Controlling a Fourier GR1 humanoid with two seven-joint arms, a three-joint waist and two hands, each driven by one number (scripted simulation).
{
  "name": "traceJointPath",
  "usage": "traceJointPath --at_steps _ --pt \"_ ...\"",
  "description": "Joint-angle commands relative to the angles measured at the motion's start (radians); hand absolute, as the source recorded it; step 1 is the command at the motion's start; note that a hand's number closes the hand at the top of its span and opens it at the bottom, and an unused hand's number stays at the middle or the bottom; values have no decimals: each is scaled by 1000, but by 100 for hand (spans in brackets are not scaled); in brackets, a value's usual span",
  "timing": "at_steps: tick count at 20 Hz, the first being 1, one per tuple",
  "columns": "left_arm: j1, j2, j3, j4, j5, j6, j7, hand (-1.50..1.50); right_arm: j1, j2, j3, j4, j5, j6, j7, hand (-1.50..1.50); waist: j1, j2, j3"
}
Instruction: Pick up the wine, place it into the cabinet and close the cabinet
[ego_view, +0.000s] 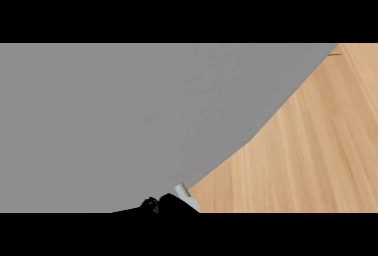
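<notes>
On my feed I cannot pick out the wine with any certainty. The only candidate is a small pale sliver (186, 195) at the lower edge, tilted and touching the black robot hand (164, 205), with too little showing to name it. A plain, flat grey surface (133, 120) fills most of the view beside the wooden table (317, 150); whether it is the cabinet I cannot tell.

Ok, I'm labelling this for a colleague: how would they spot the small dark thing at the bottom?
A big grey panel fills most of the view, with the wooden counter to its right. Follow their boundary down to the lower edge: the robot hand sits there, the only black shape between grey and wood.
</notes>
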Motion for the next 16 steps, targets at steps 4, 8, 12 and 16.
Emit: traceJointPath --at_steps 4,8,12,16 --pt "25 65 121 -3 103 -115 36 -150 -387 32 -111 335 -167 -103 -45 150 25 4 0" --pt "-15 58 157 50 117 -140 32 -150 -518 32 -188 570 -284 -47 -159 150 18 15 1" --pt "32 47 168 51 108 -179 24 -150 -602 32 -254 725 -449 50 -224 150 14 12 2" --pt "-4 85 216 15 156 -168 66 -150 -598 33 -238 796 -645 284 -141 150 50 28 3"
